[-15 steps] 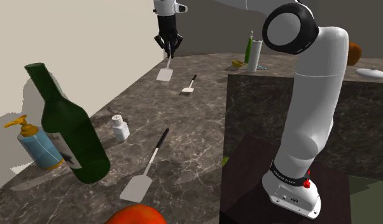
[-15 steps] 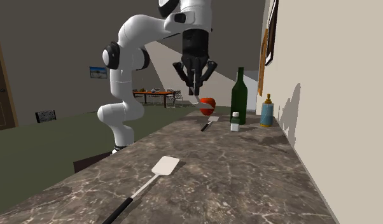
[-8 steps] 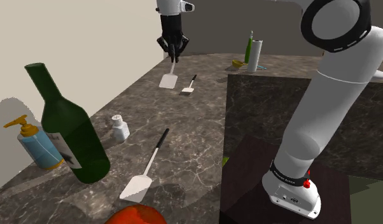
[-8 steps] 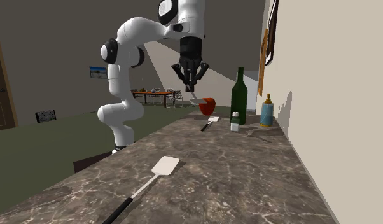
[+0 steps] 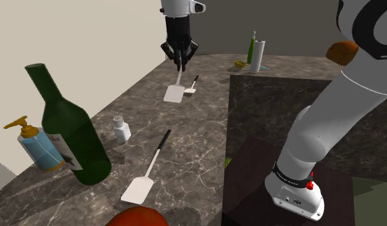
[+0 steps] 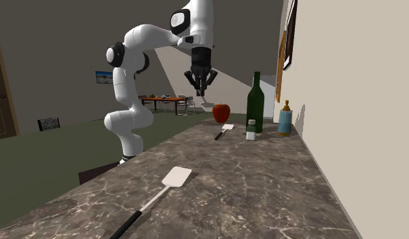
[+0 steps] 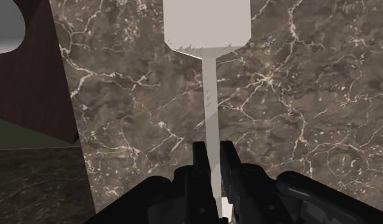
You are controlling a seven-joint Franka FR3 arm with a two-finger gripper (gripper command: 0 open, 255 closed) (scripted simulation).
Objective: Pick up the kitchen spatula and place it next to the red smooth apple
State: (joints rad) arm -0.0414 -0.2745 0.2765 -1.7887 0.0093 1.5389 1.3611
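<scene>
Arm arched high over counter | tool pointing down | clamped on spatula handle

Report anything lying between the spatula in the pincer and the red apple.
The pincer holds the spatula above the counter. A second spatula lies on the counter between it and the apple, blade toward the apple. The shaker and green bottle stand aside, nearer the wall.
</scene>
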